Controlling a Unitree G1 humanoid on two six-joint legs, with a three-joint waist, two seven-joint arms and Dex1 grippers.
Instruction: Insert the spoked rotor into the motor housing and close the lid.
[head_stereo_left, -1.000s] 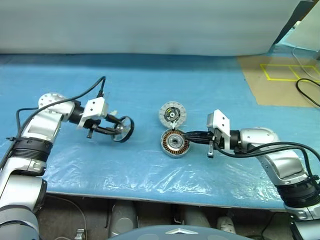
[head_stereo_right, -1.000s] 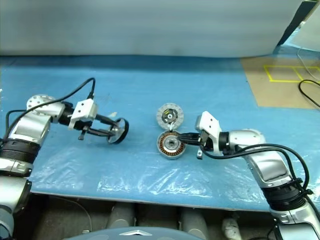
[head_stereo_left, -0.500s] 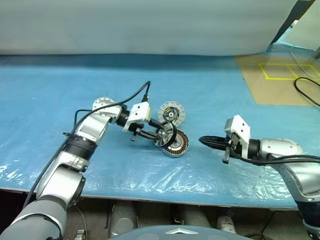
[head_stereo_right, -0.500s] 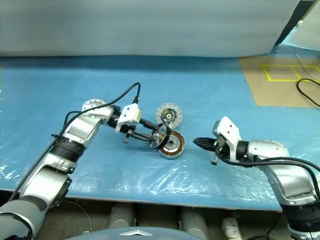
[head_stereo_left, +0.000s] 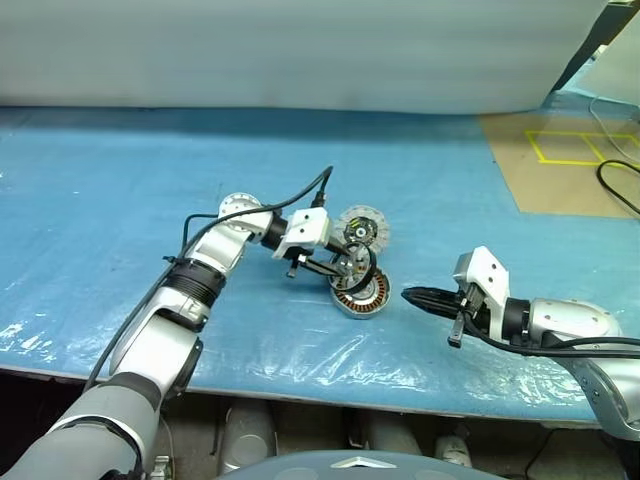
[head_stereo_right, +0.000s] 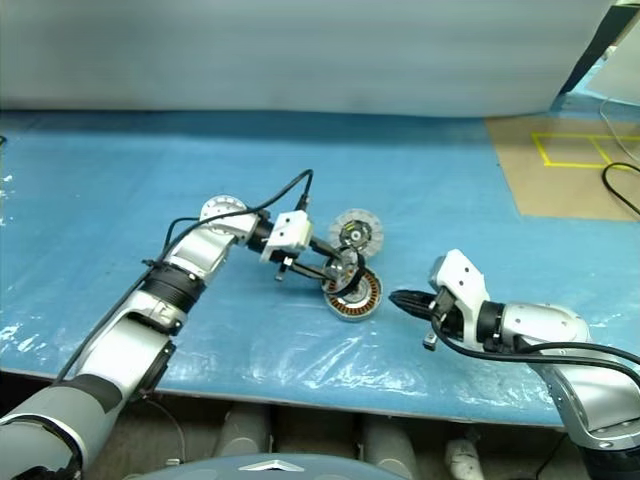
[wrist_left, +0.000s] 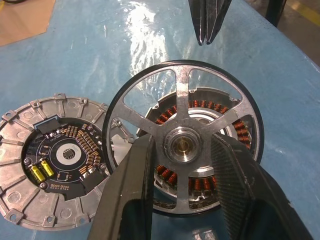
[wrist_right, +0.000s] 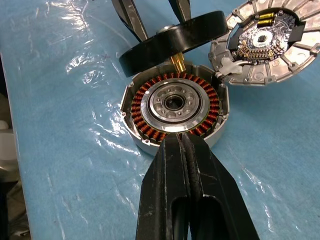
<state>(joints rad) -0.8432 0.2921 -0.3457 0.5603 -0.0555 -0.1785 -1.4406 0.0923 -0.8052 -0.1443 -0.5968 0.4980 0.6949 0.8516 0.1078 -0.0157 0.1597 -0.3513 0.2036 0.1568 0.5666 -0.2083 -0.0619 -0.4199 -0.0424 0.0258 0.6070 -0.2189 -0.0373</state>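
While it hangs tilted just above the motor housing (wrist_right: 172, 106), the spoked rotor (wrist_left: 182, 145) is clamped at its hub between the two fingers (wrist_left: 131, 192) of the left tool (head_stereo_left: 352, 268). In the left wrist view the black ring and its silver spokes lie over the copper windings, with the brass centre of the hub showing between the finger pads. In the right wrist view the rotor is seen edge-on, its short brass shaft pointing down toward the housing's central hole but not yet seated in it.

The housing sits flat on the blue desk (head_stereo_left: 150, 180), on a patch of clear plastic film (head_stereo_left: 290, 345). Just beside it, on the side away from the robot, lies the lid (wrist_left: 52, 160), its circuit face up, with a pale segmented rim and a yellow-green part on the dark centre; its edge touches or nearly touches the housing.

To the right of the housing, the right tool (head_stereo_left: 408, 296) has its black fingers pressed together with nothing between them, its tip pointing at the housing from near by but apart from it.
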